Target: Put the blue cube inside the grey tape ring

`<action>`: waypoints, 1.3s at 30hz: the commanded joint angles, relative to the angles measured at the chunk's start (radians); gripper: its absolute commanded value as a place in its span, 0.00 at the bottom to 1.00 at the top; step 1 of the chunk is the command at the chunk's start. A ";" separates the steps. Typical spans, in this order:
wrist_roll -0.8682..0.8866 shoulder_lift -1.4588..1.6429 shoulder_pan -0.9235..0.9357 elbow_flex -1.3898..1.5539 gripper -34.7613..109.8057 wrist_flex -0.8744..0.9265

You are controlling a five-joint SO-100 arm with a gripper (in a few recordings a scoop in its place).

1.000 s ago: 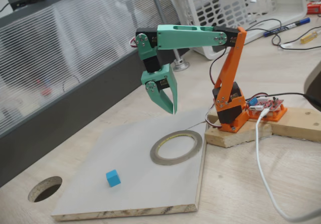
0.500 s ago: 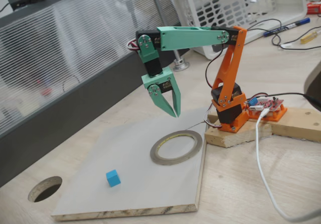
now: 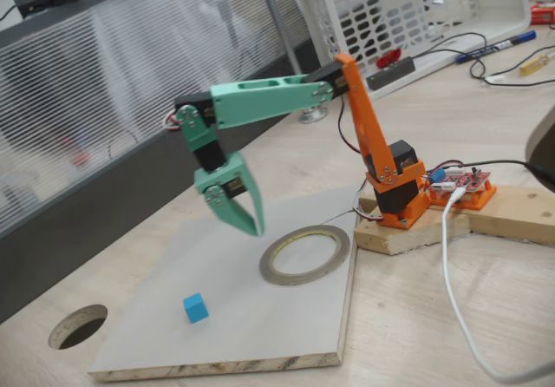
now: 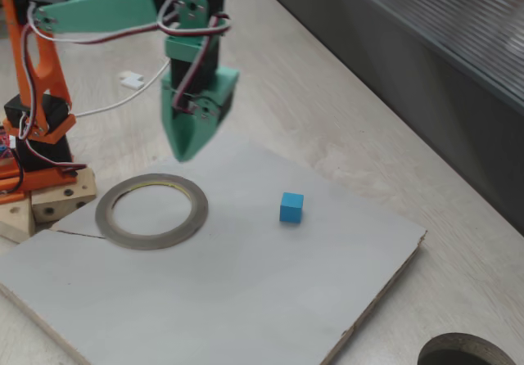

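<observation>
The blue cube [image 3: 196, 307] [image 4: 291, 207] lies alone on the pale board [image 3: 260, 326] [image 4: 205, 299]. On the same board lies the grey tape ring [image 3: 303, 279] [image 4: 196, 209], flat and with nothing inside it. My green gripper [image 3: 257, 230] [image 4: 182, 156] hangs in the air, pointing down, above the board beside the ring's rim. It is well above the cube and apart from it. The fingers taper to one tip, shut, with nothing held.
A dark round hole [image 3: 78, 326] [image 4: 467, 353] is cut in the tabletop beyond the board's corner. The orange arm base stands on a wooden block [image 3: 503, 213]. A white cable [image 3: 451, 274] trails beside the block. A white basket [image 3: 408, 5] stands behind, and a glass partition runs along one side.
The arm has reached out and down, carrying the gripper left in the fixed view from behind the ring to over the board. Cube and ring have not moved.
</observation>
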 commanded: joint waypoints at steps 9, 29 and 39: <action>0.000 -0.357 -0.009 -0.514 0.26 0.012; 0.002 -0.453 -0.009 -0.669 0.26 0.012; -0.003 -0.453 -0.009 -0.669 0.53 0.015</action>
